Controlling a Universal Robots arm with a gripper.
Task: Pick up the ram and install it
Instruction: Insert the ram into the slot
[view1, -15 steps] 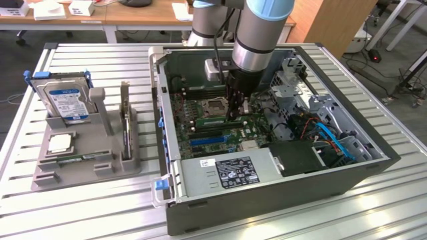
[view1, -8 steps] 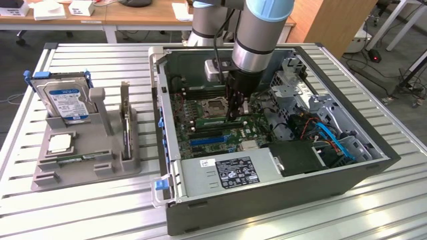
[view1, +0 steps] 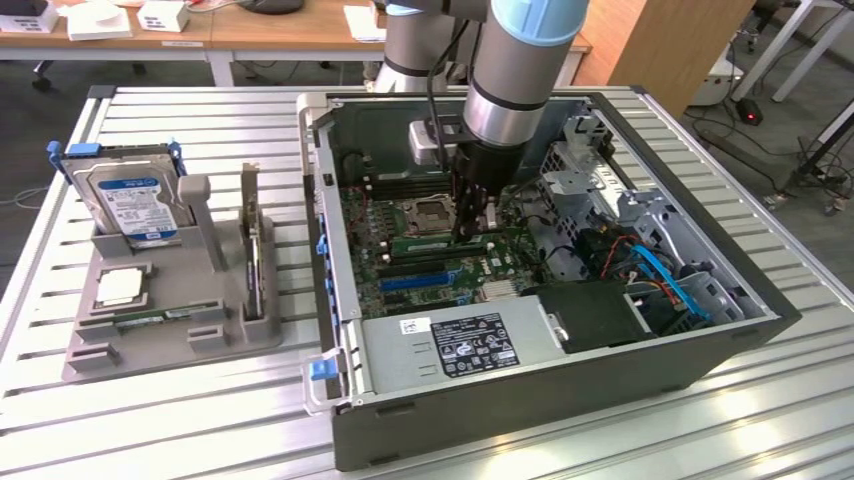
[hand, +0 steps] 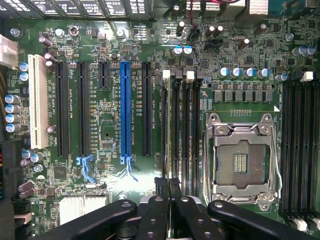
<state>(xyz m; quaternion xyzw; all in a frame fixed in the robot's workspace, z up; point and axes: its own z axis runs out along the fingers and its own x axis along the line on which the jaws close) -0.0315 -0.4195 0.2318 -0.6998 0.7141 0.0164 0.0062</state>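
My gripper (view1: 470, 232) reaches down into the open computer case (view1: 747, 330), low over the motherboard (view1: 441, 270). The ram (view1: 424, 243), a slim green stick, stands on edge at a memory slot beside the empty processor socket (view1: 430, 212), running toward the exterior view's left from my fingertips. The fingers are pinched together on its top edge. In the wrist view the gripper (hand: 168, 184) is shut over the black memory slots (hand: 182, 130), with the socket (hand: 241, 162) beside them. How deep the stick sits in the slot is hidden.
A grey parts tray (view1: 174, 335) stands at the exterior view's left, holding a silver hard drive (view1: 134, 205), a square silver chip (view1: 120, 288) and a thin green board (view1: 160, 318). Case walls, the power supply (view1: 447, 345) and blue cables (view1: 674, 280) crowd the arm.
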